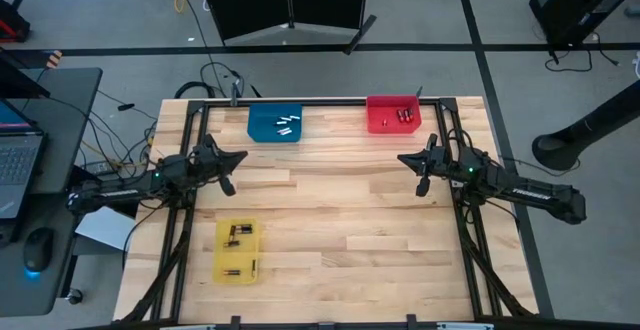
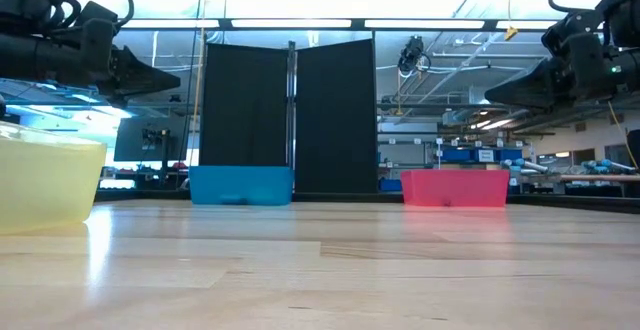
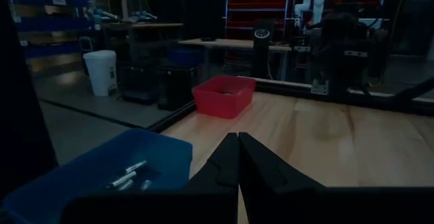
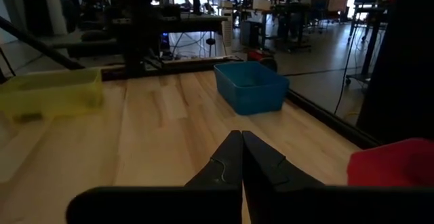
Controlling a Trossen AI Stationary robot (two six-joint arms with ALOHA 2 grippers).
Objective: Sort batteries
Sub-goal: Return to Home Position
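The batteries lie sorted in three bins. Several silver-grey ones [image 1: 288, 124] rest on the floor of the blue bin [image 1: 260, 130], also seen in the left wrist view as silver batteries [image 3: 125, 176]. Red-marked ones [image 1: 403, 116] lie in the red bin [image 1: 380, 122], and dark ones [image 1: 240, 233] in the yellow bin [image 1: 222, 250]. My left gripper [image 1: 243, 156] hovers shut above the table's left side, its fingertips [image 3: 238, 137] together. My right gripper [image 1: 402, 158] hovers shut above the right side, fingertips [image 4: 241, 136] together. Neither holds anything.
The blue bin and red bin stand at the table's far edge, the yellow bin near the left front. Bare wooden tabletop [image 1: 340, 200] stretches between the two arms. A black panel [image 2: 288, 115] stands behind the table. A laptop [image 1: 15, 165] sits on a desk to the left.
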